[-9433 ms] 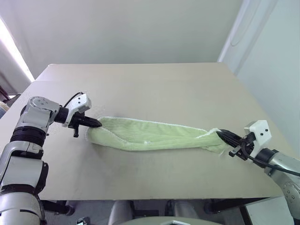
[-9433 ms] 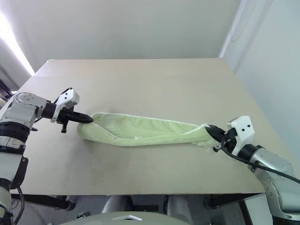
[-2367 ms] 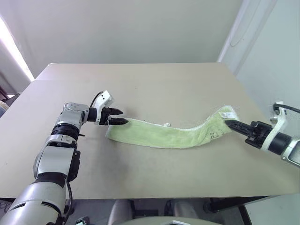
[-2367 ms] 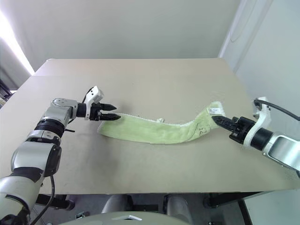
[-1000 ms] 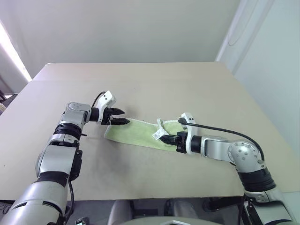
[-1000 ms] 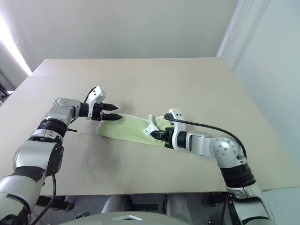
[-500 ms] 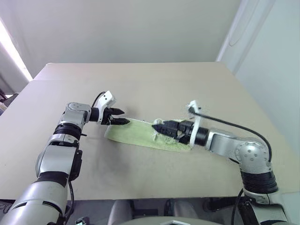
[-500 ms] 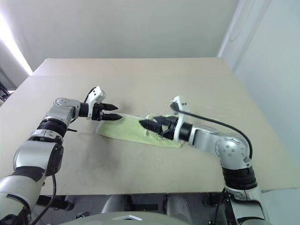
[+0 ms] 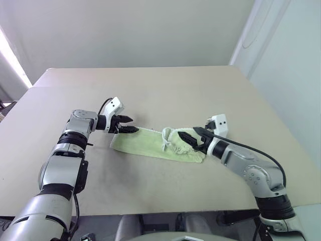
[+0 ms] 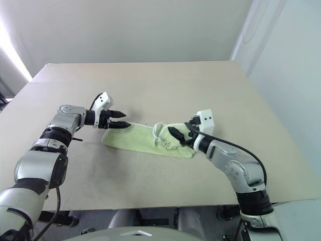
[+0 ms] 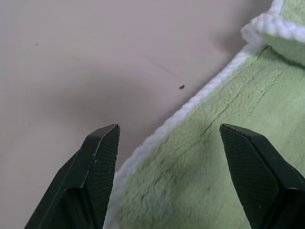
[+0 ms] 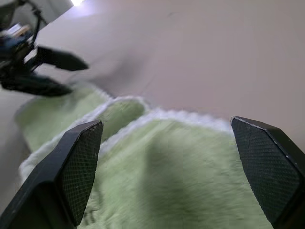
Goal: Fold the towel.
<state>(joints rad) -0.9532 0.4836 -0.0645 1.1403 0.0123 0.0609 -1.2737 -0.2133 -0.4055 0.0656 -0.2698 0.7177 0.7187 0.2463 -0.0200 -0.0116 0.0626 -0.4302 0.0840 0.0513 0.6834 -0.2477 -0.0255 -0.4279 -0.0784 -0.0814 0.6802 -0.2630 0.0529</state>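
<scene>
**Towel doubled over on the table, both grippers spread**

Table [image 9: 150, 90]: a broad beige top reaching from the near edge to the pale back wall [image 9: 125, 30]; its surface is matt and plain; a fine dark speck [image 11: 181, 87] lies on it just beside the cloth's hem in the left wrist view.

Towel [image 9: 145, 145]: the light-green terry cloth lies flat near the middle of the table as a short band running from the left gripper toward the right gripper; its right-hand end is turned back over itself, forming a rumpled, raised lump [image 10: 165, 136] on top of the lower layer; a paler stitched hem [image 11: 190, 100] borders the cloth, and in the right wrist view the hem [image 12: 162, 114] curves along the edge of the upper layer.

Left gripper [image 9: 129, 125]: held low at the towel's left end, pointing along the band; fingers spread, one over bare table and one over green pile in the left wrist view; nothing is pinched between them.

Right gripper [image 10: 181, 134]: at the folded end, just above the rumpled lump, pointing toward the left gripper; fingers [image 12: 78, 162] spread wide with the cloth lying between and beneath them, unclasped; whether the tips touch the pile cannot be told.
</scene>
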